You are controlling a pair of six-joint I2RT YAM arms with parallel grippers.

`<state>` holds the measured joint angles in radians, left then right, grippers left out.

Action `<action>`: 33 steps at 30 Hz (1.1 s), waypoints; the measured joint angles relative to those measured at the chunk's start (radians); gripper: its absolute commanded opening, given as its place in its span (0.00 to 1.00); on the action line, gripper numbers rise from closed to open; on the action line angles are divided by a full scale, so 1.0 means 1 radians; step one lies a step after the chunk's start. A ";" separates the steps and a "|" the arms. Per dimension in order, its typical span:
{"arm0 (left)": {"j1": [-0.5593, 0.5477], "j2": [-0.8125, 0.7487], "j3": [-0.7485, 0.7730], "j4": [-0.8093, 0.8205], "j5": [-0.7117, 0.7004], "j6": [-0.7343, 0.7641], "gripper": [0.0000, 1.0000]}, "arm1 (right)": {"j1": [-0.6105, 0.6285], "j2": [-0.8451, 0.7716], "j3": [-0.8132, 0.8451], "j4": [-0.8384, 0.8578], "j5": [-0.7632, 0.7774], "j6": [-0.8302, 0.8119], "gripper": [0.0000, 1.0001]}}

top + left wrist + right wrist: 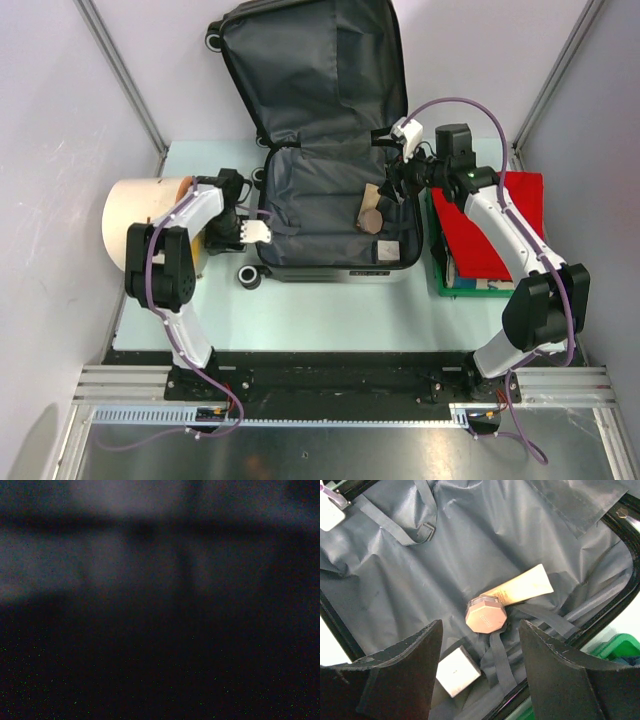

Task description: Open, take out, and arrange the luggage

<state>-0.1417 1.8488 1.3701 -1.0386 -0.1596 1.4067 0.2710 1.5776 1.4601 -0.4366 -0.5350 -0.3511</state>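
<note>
The luggage (pixel 310 205) lies open on the table, its lid (pixel 315 60) leaning back and its grey lining (pixel 395 580) showing. Inside lie a cream tube (pixel 525 587), a pink octagonal jar (pixel 486 615) and a small white box (pixel 457 670). My right gripper (pixel 480 622) hovers open above the jar, near the case's right rim (pixel 395 180). At the case's left rim is my left gripper (pixel 257 232). Its wrist view is dark and blurred, so how its jaws stand is hidden.
A beige cylinder (pixel 140 220) lies at the left, close behind my left arm. A green bin (pixel 440 280) holding a red item (pixel 490 225) stands right of the case, under my right arm. A black wheel (pixel 250 277) juts out at the case's front left.
</note>
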 measured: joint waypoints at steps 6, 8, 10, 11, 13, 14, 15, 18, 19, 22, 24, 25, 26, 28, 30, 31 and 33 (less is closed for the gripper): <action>0.023 -0.011 0.003 -0.007 0.006 0.010 0.55 | 0.000 -0.002 -0.007 0.000 0.000 0.000 0.67; 0.028 -0.011 0.009 -0.013 0.008 0.014 0.50 | 0.000 -0.002 -0.007 0.000 0.000 0.000 0.67; 0.034 -0.008 0.019 -0.022 0.009 0.018 0.46 | 0.000 -0.002 -0.007 0.000 0.000 0.000 0.67; 0.036 -0.005 0.024 -0.025 0.010 0.020 0.44 | 0.000 -0.002 -0.007 0.000 0.000 0.000 0.67; 0.038 -0.001 0.033 -0.027 0.009 0.027 0.39 | 0.000 -0.003 -0.007 0.000 0.000 -0.001 0.67; 0.039 0.001 0.037 -0.027 0.010 0.031 0.36 | 0.000 -0.003 -0.007 0.000 0.000 -0.001 0.67; 0.040 0.003 0.041 -0.029 0.009 0.036 0.35 | 0.000 -0.005 -0.007 0.000 0.000 -0.002 0.67; 0.042 0.008 0.048 -0.029 0.009 0.045 0.29 | 0.000 -0.007 -0.007 0.000 0.000 -0.006 0.67; 0.042 0.009 0.050 -0.028 0.009 0.047 0.26 | 0.000 -0.007 -0.007 0.000 0.000 -0.008 0.67; 0.042 0.009 0.050 -0.027 0.010 0.052 0.19 | 0.000 -0.007 -0.007 0.000 0.000 -0.009 0.67; 0.042 0.009 0.051 -0.030 0.010 0.051 0.12 | 0.000 -0.007 -0.007 0.000 0.000 -0.009 0.67; 0.042 0.009 0.052 -0.031 0.010 0.051 0.10 | 0.000 -0.007 -0.007 0.000 0.000 -0.009 0.67; 0.041 0.009 0.053 -0.033 0.010 0.050 0.08 | 0.000 -0.007 -0.007 0.000 0.000 -0.009 0.67; 0.037 0.004 0.054 -0.033 0.005 0.043 0.01 | 0.000 -0.007 -0.007 0.000 0.000 -0.008 0.67; 0.034 0.004 0.054 -0.029 0.006 0.034 0.00 | 0.000 -0.007 -0.007 0.000 0.000 -0.009 0.67; 0.031 0.004 0.054 -0.029 0.007 0.029 0.01 | 0.000 -0.007 -0.007 0.000 0.000 -0.009 0.67; 0.025 0.005 0.054 -0.026 0.014 0.013 0.30 | 0.000 -0.007 -0.007 0.000 0.000 -0.009 0.67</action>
<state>-0.1169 1.8534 1.4242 -1.0645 -0.1455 1.4200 0.2710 1.5707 1.4528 -0.4366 -0.5346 -0.3599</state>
